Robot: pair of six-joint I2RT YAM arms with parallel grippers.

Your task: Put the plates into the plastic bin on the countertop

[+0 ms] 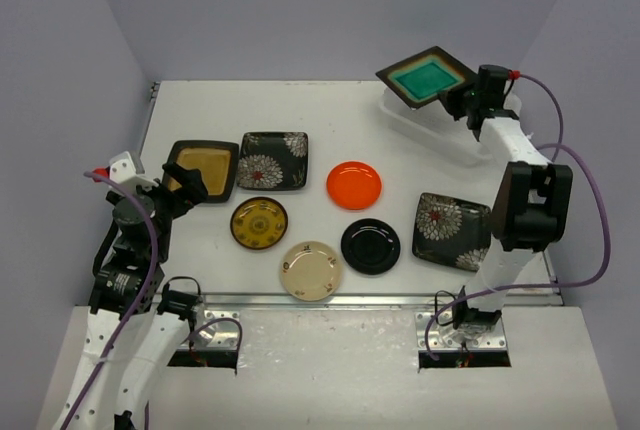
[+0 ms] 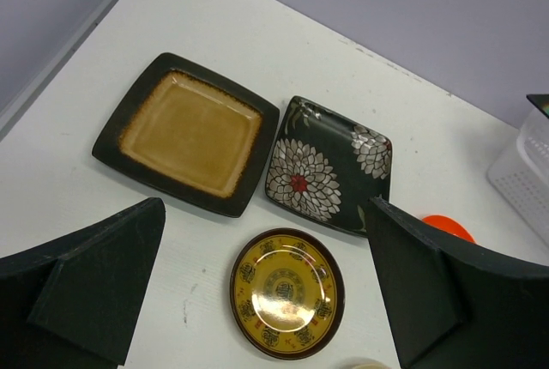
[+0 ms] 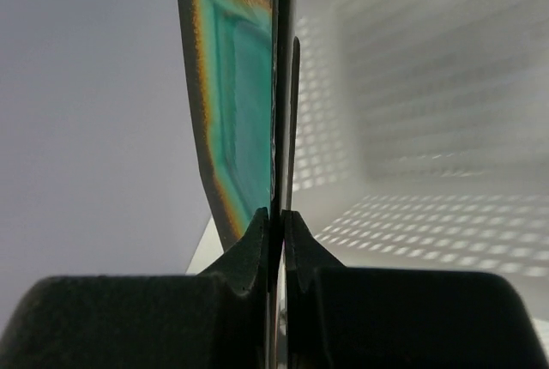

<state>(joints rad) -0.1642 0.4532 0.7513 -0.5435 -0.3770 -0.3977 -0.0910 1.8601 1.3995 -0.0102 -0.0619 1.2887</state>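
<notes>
1. Overhead view: the right gripper [image 1: 452,100] holds the square teal glazed plate [image 1: 428,77] by one rim. The plate is tilted above the 11 o'clock corner of the translucent white slotted plastic bin [image 1: 415,125], which sits at 1 o'clock on the matte white countertop [image 1: 330,110]. The plate overhangs the bin's rim, so I judge it should shift toward 4 o'clock until centred before it goes down. The left gripper [image 1: 185,185] hovers at 9 o'clock, over the near edge of the square mustard plate [image 1: 203,170].

2. Left wrist view: its fingers [image 2: 94,283] are spread wide and hold nothing. The mustard plate lies at 11 o'clock, a black floral square plate [image 2: 326,167] at 1 o'clock, and a brown-yellow patterned round plate [image 2: 287,292] at 6 o'clock. This arm is well apart from the bin and can wait.

3. Right wrist view: the jaws are pinched tight on the teal plate's rim, and the plate is seen edge-on. The bin's slotted walls and floor fill the 3 o'clock side. The fit looks snug, so the plate's edges should be squared to the walls. It should then be levelled, lowered close to the floor and released gently rather than dropped.
</notes>
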